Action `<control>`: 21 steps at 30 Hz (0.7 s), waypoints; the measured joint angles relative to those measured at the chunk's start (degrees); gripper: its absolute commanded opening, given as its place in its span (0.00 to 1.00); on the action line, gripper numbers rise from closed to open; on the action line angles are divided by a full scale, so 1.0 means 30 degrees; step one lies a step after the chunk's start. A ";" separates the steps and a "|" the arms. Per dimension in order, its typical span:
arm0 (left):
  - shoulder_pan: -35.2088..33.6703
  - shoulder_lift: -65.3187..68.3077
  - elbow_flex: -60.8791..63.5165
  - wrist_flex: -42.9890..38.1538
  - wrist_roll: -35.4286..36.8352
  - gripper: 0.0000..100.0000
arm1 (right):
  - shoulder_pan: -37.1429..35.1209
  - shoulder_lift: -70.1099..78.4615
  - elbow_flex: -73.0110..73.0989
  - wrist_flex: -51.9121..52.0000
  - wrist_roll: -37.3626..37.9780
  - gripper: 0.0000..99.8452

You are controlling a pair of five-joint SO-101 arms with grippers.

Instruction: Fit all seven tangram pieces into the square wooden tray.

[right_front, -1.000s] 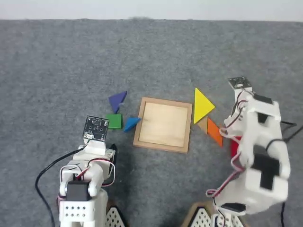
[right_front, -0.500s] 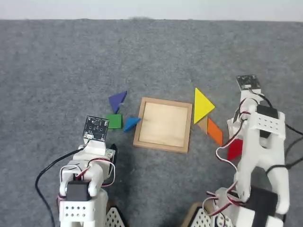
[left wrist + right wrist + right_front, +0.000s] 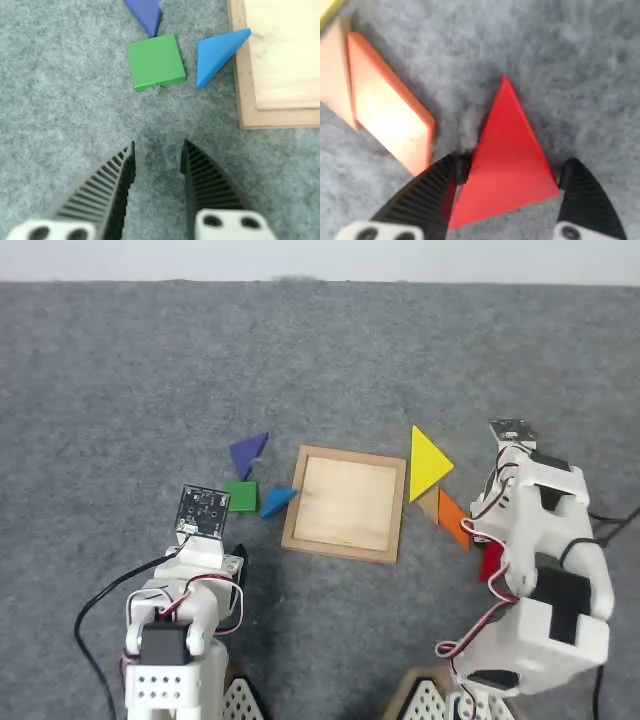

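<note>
The red triangle (image 3: 507, 160) is lying on the grey carpet (image 3: 150, 370), well right of the square wooden tray (image 3: 340, 551), which is holding no piece. The right gripper (image 3: 511, 167) is standing spread on both sides of it. I judge the first pickup is still to be made, so closing squarely comes next. The left gripper (image 3: 158, 145) is hovering spread and empty near the green square (image 3: 156, 61).

We see a coarse grey felt-like covering (image 3: 140, 380) spreading from the near edge to the far side and from left to right, evenly lit with soft shadows, and beyond it a narrow pale band (image 3: 320, 258) of wall.
</note>
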 measured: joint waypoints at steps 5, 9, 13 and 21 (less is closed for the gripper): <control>0.0000 0.0000 0.0000 0.0000 0.0000 0.15 | -0.0322 0.0000 0.0000 0.0000 0.0000 0.18; 0.0000 0.0000 0.0000 0.0000 0.0000 0.15 | -0.0176 0.0000 -0.0176 -0.0029 0.0000 0.19; 0.0000 0.0000 0.0000 0.0000 0.0000 0.15 | 0.0996 -0.0586 0.0000 -0.0498 -0.0352 0.25; 0.0000 0.0000 0.0000 0.0000 0.0000 0.15 | 0.1963 -0.7853 0.3458 0.0615 -0.2227 0.29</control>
